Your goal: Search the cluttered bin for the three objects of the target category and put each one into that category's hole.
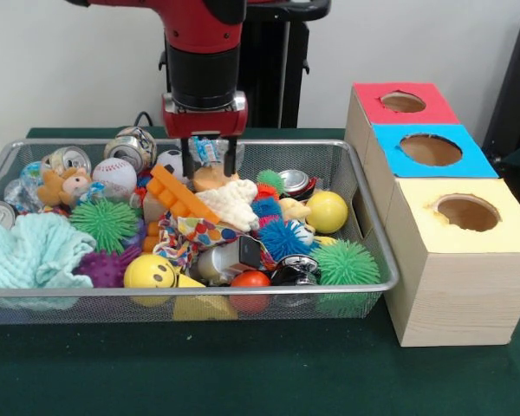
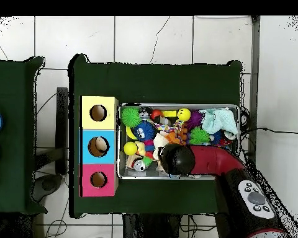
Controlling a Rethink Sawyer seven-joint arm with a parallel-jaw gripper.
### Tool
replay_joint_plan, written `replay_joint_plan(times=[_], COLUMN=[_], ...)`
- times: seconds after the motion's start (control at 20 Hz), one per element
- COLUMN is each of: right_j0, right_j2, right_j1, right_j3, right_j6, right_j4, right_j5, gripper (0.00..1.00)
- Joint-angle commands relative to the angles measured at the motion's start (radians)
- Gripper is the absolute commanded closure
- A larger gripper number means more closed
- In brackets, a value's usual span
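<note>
The wire-mesh bin [image 1: 374, 260] sits on the green table, full of toys; it also shows in the overhead view [image 2: 176, 105]. A whitish fabric piece with coloured dots [image 1: 193, 232] lies crumpled near the bin's middle, partly under an orange block [image 1: 182, 195]. I see no other dotted pieces. My gripper [image 1: 210, 163] hangs low over the bin's far side, jaws apart. A small blue-and-white thing [image 1: 206, 149] shows between the fingers; I cannot tell if it is touched. In the overhead view the arm's head [image 2: 176, 159] hides the gripper. The yellow box's hole [image 1: 467, 212] [image 2: 98, 113] is empty.
A teal towel [image 1: 26, 251] fills the bin's left front. A cream knitted cloth [image 1: 230, 201], a baseball [image 1: 114, 176], cans, spiky balls and a yellow smiley ball [image 1: 149, 271] crowd the bin. The blue-topped box [image 1: 429, 150] and red-topped box [image 1: 403, 102] stand behind the yellow one.
</note>
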Motion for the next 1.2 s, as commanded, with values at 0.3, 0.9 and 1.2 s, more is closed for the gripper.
replay_joint_plan(times=[0.3,0.9,1.2], right_j0=[-0.026,-0.053,-0.127], right_j2=[0.235,0.311,0.371], right_j1=[0.07,-0.002,-0.044], right_j3=[-0.157,-0.228,-0.166], right_j6=[-0.289,-0.315,-0.338], right_j4=[-0.075,-0.065,-0.06], right_j5=[0.158,0.337,0.342], gripper=[0.0,0.0,0.0])
